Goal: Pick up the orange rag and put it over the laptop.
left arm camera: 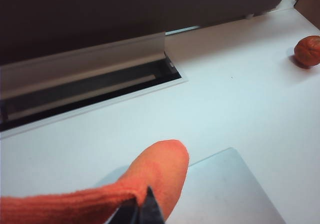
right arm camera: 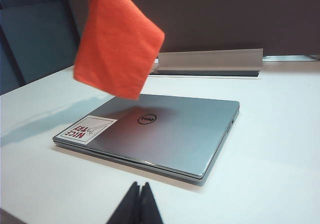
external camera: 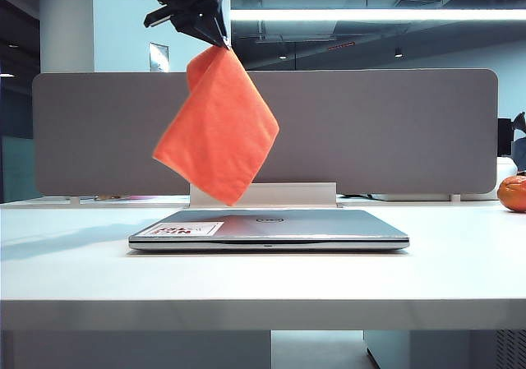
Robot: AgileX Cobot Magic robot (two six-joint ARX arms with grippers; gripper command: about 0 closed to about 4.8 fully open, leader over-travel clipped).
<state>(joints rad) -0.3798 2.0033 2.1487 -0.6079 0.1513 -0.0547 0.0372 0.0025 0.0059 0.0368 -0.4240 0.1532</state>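
Observation:
The orange rag [external camera: 218, 126] hangs in the air by one corner from my left gripper [external camera: 222, 39], which is shut on it high above the table. Its lowest corner dangles above the back left part of the closed silver-grey laptop [external camera: 271, 228], apart from the lid. In the left wrist view the rag [left arm camera: 150, 176] bunches at the closed fingertips, with a corner of the laptop [left arm camera: 227, 191] below. The right wrist view shows the rag [right arm camera: 117, 42] hovering over the laptop [right arm camera: 160, 131], and my right gripper [right arm camera: 139, 186] shut and empty, low over the table in front of it.
A round orange ball-like thing [external camera: 514, 193] sits at the far right of the white table [external camera: 263, 274]. A grey partition [external camera: 378, 131] stands behind the laptop, with an open cable slot [left arm camera: 85, 87] along its foot.

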